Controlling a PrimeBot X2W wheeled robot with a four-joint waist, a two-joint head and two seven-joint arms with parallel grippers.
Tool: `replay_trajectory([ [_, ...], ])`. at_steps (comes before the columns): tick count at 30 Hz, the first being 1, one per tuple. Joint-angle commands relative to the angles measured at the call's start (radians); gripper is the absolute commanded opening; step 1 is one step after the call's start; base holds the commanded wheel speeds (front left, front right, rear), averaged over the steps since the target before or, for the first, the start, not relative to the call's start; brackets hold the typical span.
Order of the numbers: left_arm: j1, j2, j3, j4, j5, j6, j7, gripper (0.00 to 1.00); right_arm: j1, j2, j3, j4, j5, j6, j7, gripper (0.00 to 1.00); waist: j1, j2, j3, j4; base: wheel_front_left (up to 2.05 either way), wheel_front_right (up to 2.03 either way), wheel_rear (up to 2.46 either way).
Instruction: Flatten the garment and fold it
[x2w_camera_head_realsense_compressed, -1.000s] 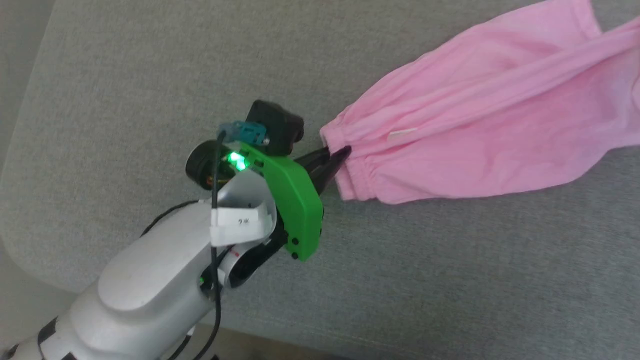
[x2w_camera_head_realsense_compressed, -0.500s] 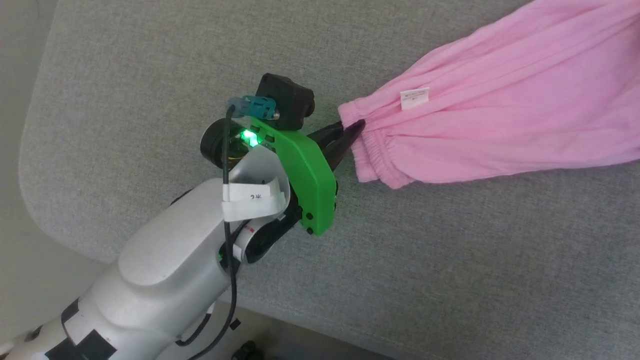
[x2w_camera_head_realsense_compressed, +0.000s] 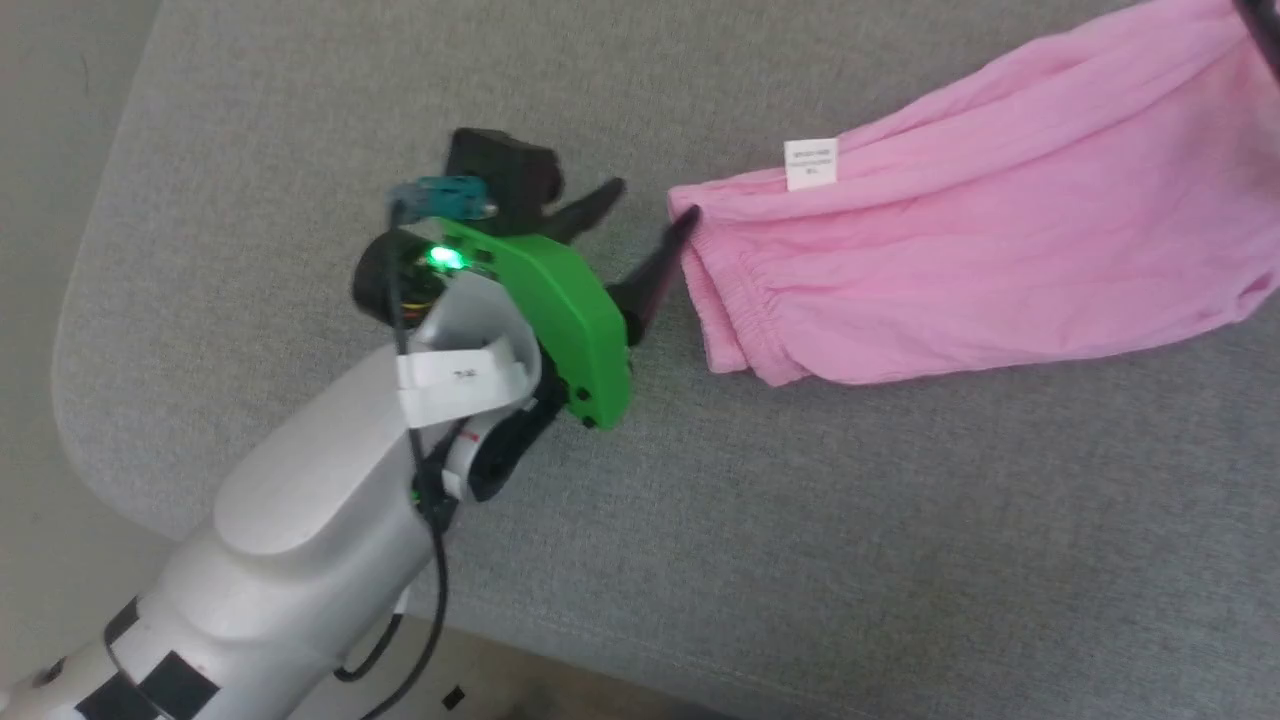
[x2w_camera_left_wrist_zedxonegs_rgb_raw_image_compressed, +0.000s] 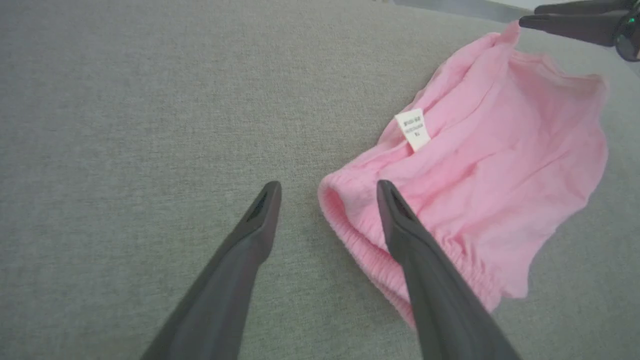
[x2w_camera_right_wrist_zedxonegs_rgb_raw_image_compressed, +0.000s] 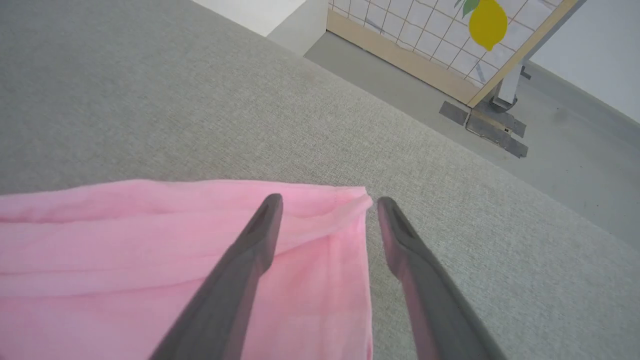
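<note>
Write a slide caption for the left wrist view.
Left claw open at the waistband of the pink shorts, white tag up, on grey cushion; right claw at far end.

Garment (x2w_camera_head_realsense_compressed: 980, 250) end beyond right edge

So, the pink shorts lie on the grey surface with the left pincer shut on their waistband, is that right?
No: the left wrist view shows the left pincer open at the waistband; the pink shorts lie on the grey surface.

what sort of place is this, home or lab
Likely an indoor test room: pink shorts lie on a grey cloth-covered pad, and beyond it a wood-framed grid screen with a lemon picture stands on grey floor.
</note>
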Motion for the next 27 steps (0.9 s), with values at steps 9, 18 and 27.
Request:
replay_trajectory([
  [9, 0.117, 0.069, 0.076, 0.029, 0.076, 0.114, -0.198, 1.0, 0.139, -0.065, 0.085, -0.08, 0.111, -0.002, -0.221, 1.0, -0.0001, 0.0, -0.19, -0.064, 0.0, 0.0, 0.0],
  [18, 0.257, 0.159, -0.012, 0.013, 0.28, 0.213, -0.35, 1.0, 0.269, -0.123, 0.107, -0.076, 0.19, -0.002, -0.266, 1.0, -0.0001, 0.0, -0.241, -0.051, 0.0, 0.0, 0.0],
  [27, 0.364, 0.187, -0.077, -0.016, 0.392, 0.295, -0.429, 1.0, 0.269, -0.101, 0.037, 0.042, 0.289, -0.002, -0.063, 1.0, -0.0001, 0.0, -0.205, 0.003, 0.0, 0.0, 0.0],
])
